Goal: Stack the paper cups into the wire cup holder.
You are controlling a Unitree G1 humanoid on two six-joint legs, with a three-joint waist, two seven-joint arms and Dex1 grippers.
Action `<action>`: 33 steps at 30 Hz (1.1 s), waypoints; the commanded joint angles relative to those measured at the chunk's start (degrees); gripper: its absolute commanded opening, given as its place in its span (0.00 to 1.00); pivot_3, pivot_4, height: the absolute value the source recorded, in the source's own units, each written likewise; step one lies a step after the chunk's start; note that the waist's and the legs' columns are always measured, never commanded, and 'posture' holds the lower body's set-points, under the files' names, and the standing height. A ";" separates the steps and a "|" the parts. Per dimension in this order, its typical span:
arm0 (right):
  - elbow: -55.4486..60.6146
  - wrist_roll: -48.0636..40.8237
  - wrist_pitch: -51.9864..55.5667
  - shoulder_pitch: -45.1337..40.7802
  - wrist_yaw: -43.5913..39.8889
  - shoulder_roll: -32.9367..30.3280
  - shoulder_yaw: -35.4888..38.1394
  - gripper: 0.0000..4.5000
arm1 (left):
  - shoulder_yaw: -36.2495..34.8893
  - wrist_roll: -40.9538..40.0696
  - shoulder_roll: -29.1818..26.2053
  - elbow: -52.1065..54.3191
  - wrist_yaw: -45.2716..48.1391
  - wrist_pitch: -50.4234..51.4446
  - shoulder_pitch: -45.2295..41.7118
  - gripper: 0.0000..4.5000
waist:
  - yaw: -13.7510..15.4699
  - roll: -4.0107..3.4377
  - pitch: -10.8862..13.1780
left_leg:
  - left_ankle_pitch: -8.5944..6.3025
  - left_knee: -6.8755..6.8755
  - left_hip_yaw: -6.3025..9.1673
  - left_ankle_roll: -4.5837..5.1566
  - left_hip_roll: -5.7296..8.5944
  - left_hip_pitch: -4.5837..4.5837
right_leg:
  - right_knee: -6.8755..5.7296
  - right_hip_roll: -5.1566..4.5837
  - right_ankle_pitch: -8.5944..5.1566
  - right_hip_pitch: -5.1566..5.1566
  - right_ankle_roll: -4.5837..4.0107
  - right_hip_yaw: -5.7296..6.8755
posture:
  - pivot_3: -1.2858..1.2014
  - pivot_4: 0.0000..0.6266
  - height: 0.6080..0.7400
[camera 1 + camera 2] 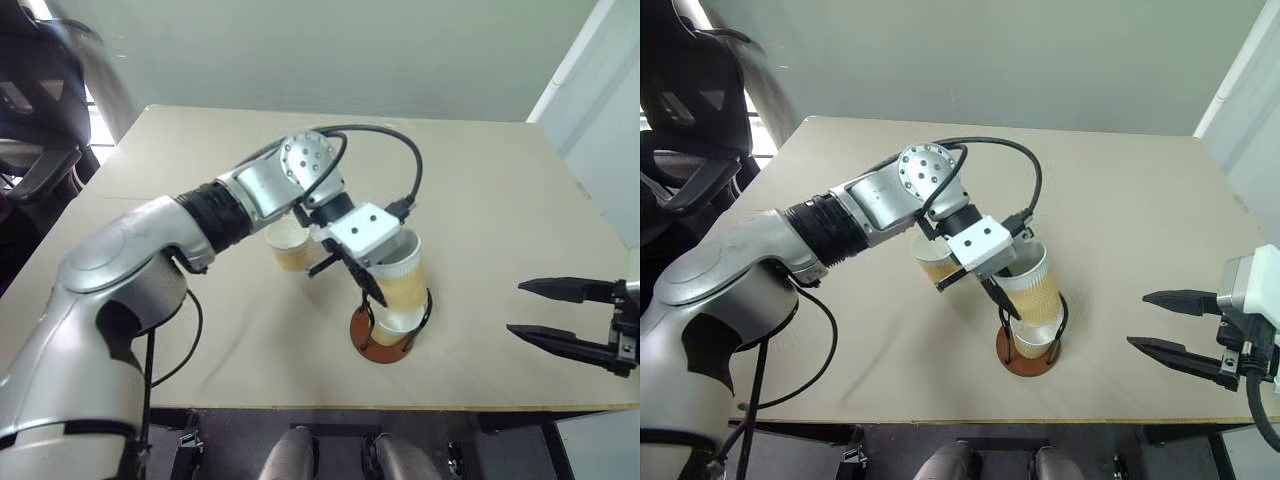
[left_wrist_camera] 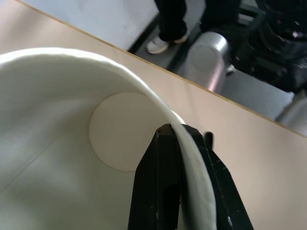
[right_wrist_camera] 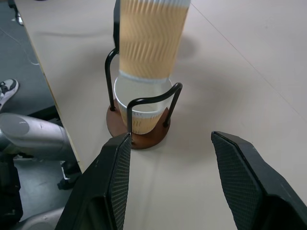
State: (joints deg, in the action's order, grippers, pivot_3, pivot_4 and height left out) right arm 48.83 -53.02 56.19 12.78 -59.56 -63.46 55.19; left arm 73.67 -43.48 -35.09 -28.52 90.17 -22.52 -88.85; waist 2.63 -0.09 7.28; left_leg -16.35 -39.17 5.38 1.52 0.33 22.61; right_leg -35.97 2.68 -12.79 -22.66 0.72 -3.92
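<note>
A: Item one: the small wire cup holder (image 1: pixel 1030 350), a round reddish-brown disc base with two upright black wire loops. Where is it sitting?

B: It is sitting on the beige counter (image 1: pixel 1120 200), near the front edge. One tan-yellow paper cup with a white rolled rim (image 3: pixel 139 112) is already standing upright inside it, between the loops.

A: Item two: the second tan-yellow ribbed paper cup (image 1: pixel 1032 290).

B: It is hanging tilted just above the seated cup, its bottom entering that cup's mouth. The left end effector (image 1: pixel 1005 300) is pinching its wall, fingers clamped tight with one black finger (image 2: pixel 156 187) inside the white interior and the other outside the rim.

A: Item three: the third tan-yellow paper cup (image 1: pixel 288 245).

B: It is standing upright on the counter, just behind the left arm's wrist and beside the holder, apart from it.

A: Item four: the right end effector (image 1: pixel 565 315).

B: It is hovering over the counter's front right part, well apart from the holder, pointing toward it. Its two black fingers (image 3: pixel 249 187) are standing apart, roughly half spread, holding nothing.

A: Anything else to list?

B: A black chair (image 1: pixel 690 110) is standing past the counter's far left corner.
</note>
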 commanded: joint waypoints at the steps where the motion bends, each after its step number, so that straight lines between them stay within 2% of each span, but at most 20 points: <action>1: 0.76 0.40 -0.97 0.29 0.91 0.57 2.72 0.60 | 1.67 -1.04 0.50 -1.83 2.33 -4.01 -3.12 0.00 | 0.00 0.00 0.00 | 0.00 -0.01 0.00 0.00 0.00 0.00 | 0.00 0.00 0.00 0.00 0.00 0.00 | 0.52 0.24 1.00; 8: 2.32 0.15 -0.67 1.26 2.66 1.61 3.17 0.60 | 4.79 -0.89 2.80 -6.92 2.33 -8.72 -4.67 0.00 | 0.03 -0.01 0.00 | -0.02 -0.02 -0.01 0.03 0.00 0.03 | 0.00 0.00 0.00 -0.01 0.01 -0.01 | 0.52 0.24 1.00; 17: 3.36 -0.51 -0.46 1.76 4.55 1.95 3.43 0.60 | 7.66 -2.77 3.40 -7.05 2.33 -10.55 -5.49 0.00 | 0.03 -0.03 0.00 | -0.02 -0.06 -0.03 0.02 0.00 0.11 | -0.01 0.00 0.01 -0.04 0.02 -0.02 | 0.52 0.24 1.00; 23: 3.63 -1.11 -0.27 2.21 5.19 1.76 4.10 0.60 | 6.85 -3.76 4.34 -7.96 2.33 -9.62 -5.41 0.00 | 0.05 -0.03 0.00 | -0.02 -0.08 -0.04 0.03 0.00 0.13 | -0.03 0.00 0.02 -0.04 0.03 -0.02 | 0.52 0.24 1.00; 28: 3.56 -1.28 -0.27 2.50 5.50 1.47 4.19 0.60 | 6.50 -4.50 4.37 -7.59 2.33 -8.51 -5.33 0.29 | 0.05 -0.03 0.00 | -0.02 -0.09 -0.04 0.02 0.00 0.12 | -0.04 0.00 0.02 -0.04 0.03 -0.01 | 0.52 0.24 1.00; 33: 2.92 -0.68 -0.64 2.26 5.62 0.95 3.29 0.60 | 5.66 -4.58 4.48 -7.90 2.33 -8.73 -5.18 0.65 | 0.05 -0.04 0.00 | -0.02 -0.13 -0.04 0.03 0.00 0.13 | -0.04 0.00 0.02 -0.04 0.04 -0.01 | 0.52 0.24 1.00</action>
State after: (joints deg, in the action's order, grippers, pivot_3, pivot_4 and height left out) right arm 51.94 -53.83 56.29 15.31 -54.53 -61.76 57.44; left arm 81.64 -47.23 -30.58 -36.30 90.32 -30.94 -92.79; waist 2.67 -0.12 7.28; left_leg -16.38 -39.31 5.34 1.54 0.33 22.74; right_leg -36.02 2.68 -12.77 -22.70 0.77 -3.93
